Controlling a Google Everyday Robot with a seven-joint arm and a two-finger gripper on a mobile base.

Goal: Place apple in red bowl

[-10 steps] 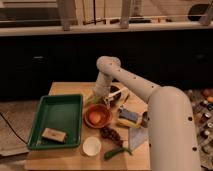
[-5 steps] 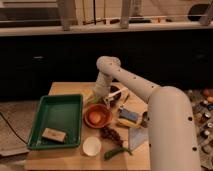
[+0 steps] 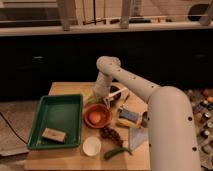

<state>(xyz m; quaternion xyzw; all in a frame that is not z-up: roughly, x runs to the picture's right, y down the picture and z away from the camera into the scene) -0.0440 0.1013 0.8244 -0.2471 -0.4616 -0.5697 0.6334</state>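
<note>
The apple (image 3: 95, 116), small and orange-yellow, lies inside the shallow orange-red bowl (image 3: 98, 116) near the middle of the wooden table. My white arm reaches down from the right foreground. My gripper (image 3: 98, 100) hangs just above the far rim of the bowl, apart from the apple. The pale green round thing (image 3: 90, 98) sits beside the gripper, behind the bowl.
A green tray (image 3: 56, 120) with a small tan block (image 3: 54, 134) lies left of the bowl. A white cup (image 3: 92, 146), a green pepper (image 3: 117, 152), a dark bunch of grapes (image 3: 110, 134), a blue packet (image 3: 129, 116) and a black-handled utensil (image 3: 117, 95) crowd the table's right half.
</note>
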